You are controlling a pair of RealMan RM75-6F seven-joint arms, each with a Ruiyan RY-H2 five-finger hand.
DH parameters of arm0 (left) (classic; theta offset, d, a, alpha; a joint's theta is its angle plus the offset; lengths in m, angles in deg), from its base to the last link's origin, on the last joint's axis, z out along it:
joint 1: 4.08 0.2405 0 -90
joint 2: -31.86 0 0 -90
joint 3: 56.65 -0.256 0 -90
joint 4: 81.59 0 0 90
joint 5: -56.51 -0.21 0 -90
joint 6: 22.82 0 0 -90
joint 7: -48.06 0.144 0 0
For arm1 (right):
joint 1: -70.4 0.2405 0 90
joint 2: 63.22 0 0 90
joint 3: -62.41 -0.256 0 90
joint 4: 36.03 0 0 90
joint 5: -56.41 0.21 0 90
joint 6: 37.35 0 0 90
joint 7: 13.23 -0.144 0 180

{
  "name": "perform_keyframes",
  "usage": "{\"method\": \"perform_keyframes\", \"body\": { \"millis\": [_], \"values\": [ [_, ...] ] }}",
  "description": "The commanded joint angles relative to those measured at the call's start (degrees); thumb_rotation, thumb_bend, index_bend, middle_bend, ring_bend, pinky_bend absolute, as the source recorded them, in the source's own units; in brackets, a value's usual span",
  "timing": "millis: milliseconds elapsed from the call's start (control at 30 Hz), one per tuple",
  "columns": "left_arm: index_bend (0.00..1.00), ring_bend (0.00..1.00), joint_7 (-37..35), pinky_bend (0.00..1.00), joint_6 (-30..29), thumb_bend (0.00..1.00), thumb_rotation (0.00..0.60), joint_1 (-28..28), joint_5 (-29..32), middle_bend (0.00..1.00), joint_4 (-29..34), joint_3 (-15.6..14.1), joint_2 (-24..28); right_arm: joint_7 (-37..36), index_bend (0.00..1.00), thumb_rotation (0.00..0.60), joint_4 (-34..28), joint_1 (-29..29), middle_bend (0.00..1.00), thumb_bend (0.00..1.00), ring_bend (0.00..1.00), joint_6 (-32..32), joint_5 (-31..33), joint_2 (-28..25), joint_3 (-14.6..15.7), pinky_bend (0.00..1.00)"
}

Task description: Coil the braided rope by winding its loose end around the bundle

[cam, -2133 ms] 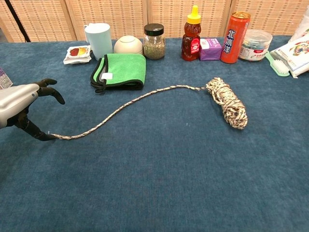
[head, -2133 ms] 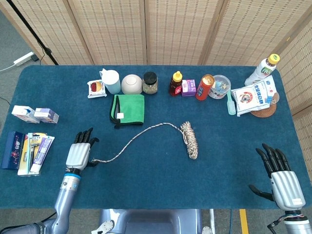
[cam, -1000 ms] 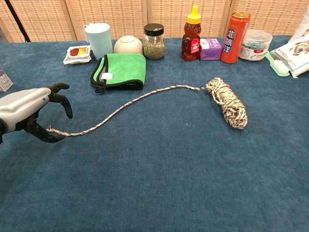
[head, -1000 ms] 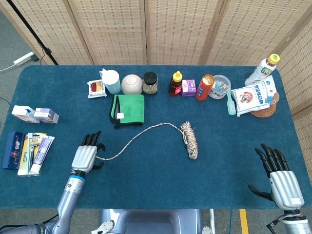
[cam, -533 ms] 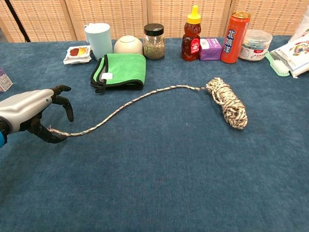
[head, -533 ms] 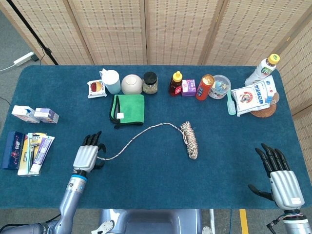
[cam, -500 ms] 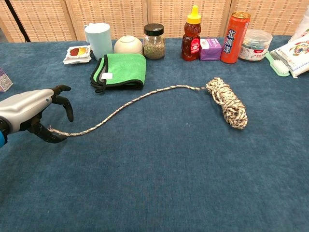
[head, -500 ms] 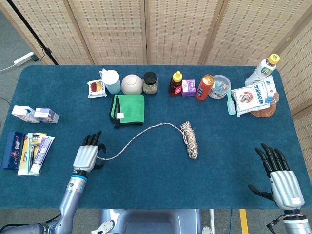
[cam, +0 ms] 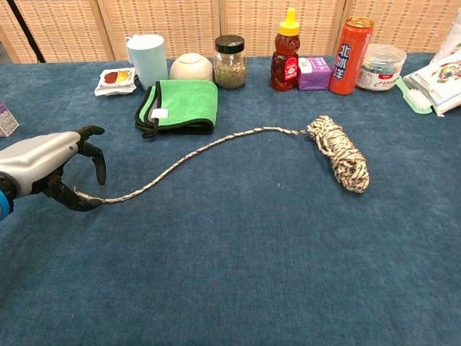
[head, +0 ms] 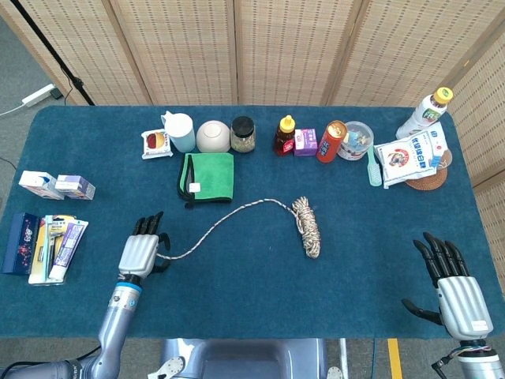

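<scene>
Fingers (cam: pixel 92 155) of the left hand (cam: pixel 45 167) are closing on the rope's loose end (cam: pixel 81 196); next, carry it right to the bundle (cam: pixel 340 153).

Speckled tan-and-cream rope (cam: pixel 216 146) on a deep blue table (cam: pixel 238 274) — green cloth (cam: pixel 184 103) edged black, red can (cam: pixel 354 45).

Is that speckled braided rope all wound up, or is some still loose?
Partly loose. The braided rope's bundle lies coiled, but a long tail trails across the blue cloth to the left robot hand.
</scene>
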Motion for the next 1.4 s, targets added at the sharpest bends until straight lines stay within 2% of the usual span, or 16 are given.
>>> {"method": "perform_keyframes", "body": {
  "millis": [33, 367, 633, 1400],
  "values": [
    [0.57, 0.0, 0.43, 0.0, 0.21, 0.23, 0.6, -0.28, 0.67, 0.0, -0.23, 0.16, -0.32, -0.03, 0.0, 0.6, -0.02, 0.0, 0.0, 0.0, 0.0, 0.03, 0.05, -0.02, 0.0, 0.0],
    [0.57, 0.0, 1.34, 0.0, 0.46, 0.24, 0.6, -1.07, 1.96, 0.0, -1.17, 0.48, -0.98, 0.07, 0.0, 0.6, -0.02, 0.04, 0.0, 0.0, 0.0, 0.12, 0.0, -0.02, 0.05, 0.0],
    [0.56, 0.0, 1.16, 0.0, 1.83, 0.38, 0.6, -1.45, 3.53, 0.0, -0.8, 0.32, -0.4, 0.25, 0.0, 0.6, -0.07, 0.04, 0.0, 0.0, 0.0, 0.19, 0.07, -0.01, 0.06, 0.0],
    [0.54, 0.0, 1.91, 0.0, 2.24, 0.35, 0.6, -2.76, 4.3, 0.0, -3.18, -0.05, -0.93, 0.22, 0.0, 0.6, -0.14, 0.14, 0.0, 0.0, 0.0, 0.46, 0.32, -0.03, 0.04, 0.0]
  ]
}}
